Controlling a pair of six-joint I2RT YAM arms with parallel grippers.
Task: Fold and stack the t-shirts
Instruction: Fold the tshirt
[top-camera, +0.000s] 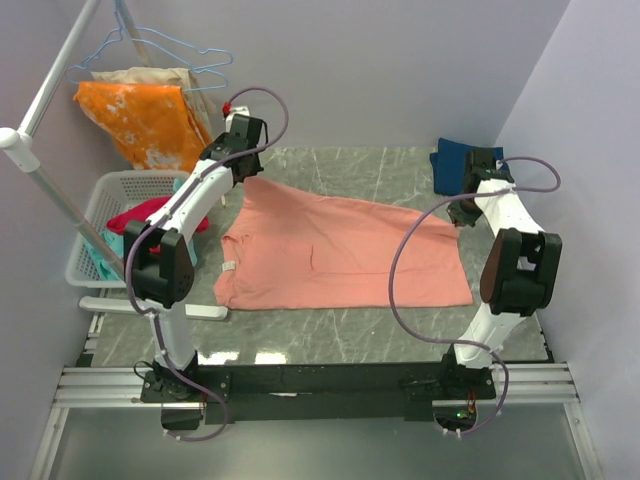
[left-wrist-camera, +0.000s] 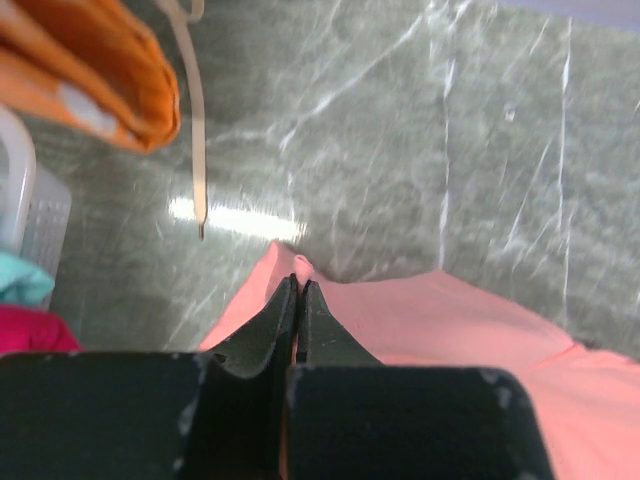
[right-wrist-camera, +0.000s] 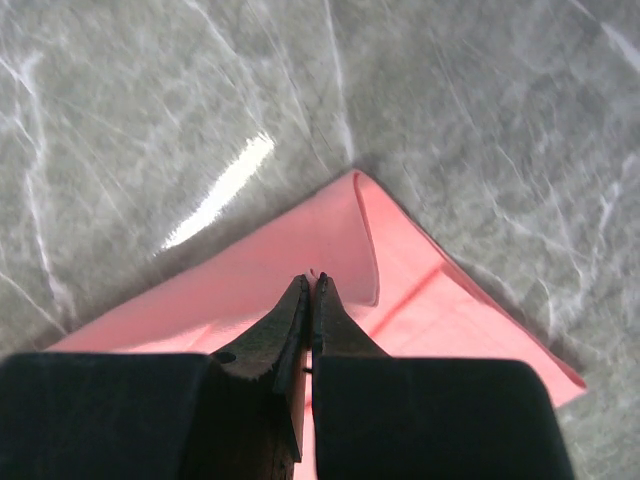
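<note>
From above, the salmon-pink t-shirt lies spread flat mid-bench, its long axis running left to right. A small white tag shows at its left edge, but I cannot tell which end is the collar. My left end effector sits at its far left corner and my right end effector at its far right corner. The dark navy t-shirt is folded at the far right, just behind my right arm. Off the bench's left edge stands a white laundry basket holding a magenta-red garment, with an orange white-blotched cloth hanging on a rack above it.

Left wrist view: my left end effector is closed, its tips together on the pointed corner of the salmon-pink t-shirt, which rises to meet them. The orange cloth and the basket rim crowd in on the left, and a beige strap dangles between them and the corner.

Right wrist view: my right end effector is closed, pinching the salmon-pink t-shirt just inside its corner, where a fold curls up. Bare bench lies beyond.
</note>
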